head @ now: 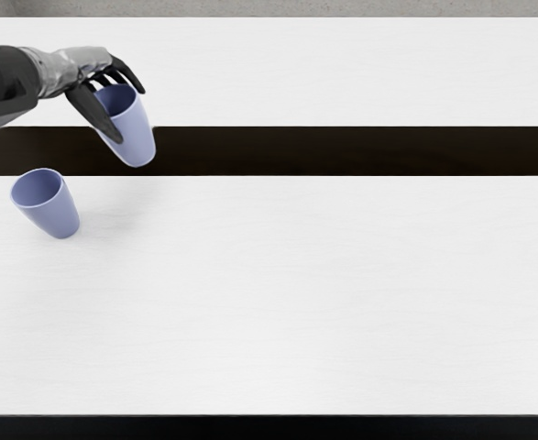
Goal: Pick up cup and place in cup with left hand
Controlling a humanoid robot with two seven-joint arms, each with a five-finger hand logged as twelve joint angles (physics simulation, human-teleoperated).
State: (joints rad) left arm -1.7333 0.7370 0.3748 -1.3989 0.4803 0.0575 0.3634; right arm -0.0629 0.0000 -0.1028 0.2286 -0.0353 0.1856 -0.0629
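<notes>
If lowered off-centre, likely to catch the rim of the standing periwinkle tumbler (pixel 56 211) and tip it over on the white tabletop (pixel 296 293). Held up and to the right of that in view, apparently raised over the dark stripe (pixel 342 151): the tapered periwinkle tumbler (pixel 137 137), clasped near its mouth by the partly curled fingers and thumb of the black left hand (pixel 83 69). Could slip or swing askew from so high a hold. Without any readable brand, label or writing.
</notes>
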